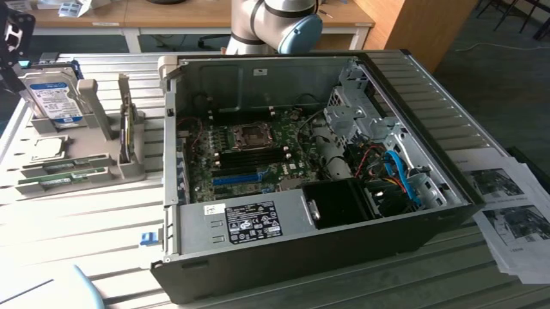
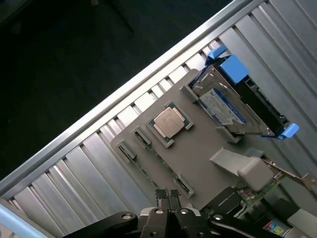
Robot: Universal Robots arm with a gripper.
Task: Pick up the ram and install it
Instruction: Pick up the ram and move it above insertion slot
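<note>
Green and slim, the ram (image 2: 162, 159) sits on edge in a slot of the grey holder (image 2: 198, 153), which rests on the slatted metal bench (image 2: 74, 168). The CPU (image 2: 169, 122) lies just beside it. The fingers (image 2: 161, 196) are pressed together with nothing between them, hanging over the holder's edge, and the ram's near end is well below their tips. On the exterior view's left, 1 hard drive (image 1: 51, 96) stands in the holder, and the open computer case (image 1: 301, 257) sits alongside.
</note>
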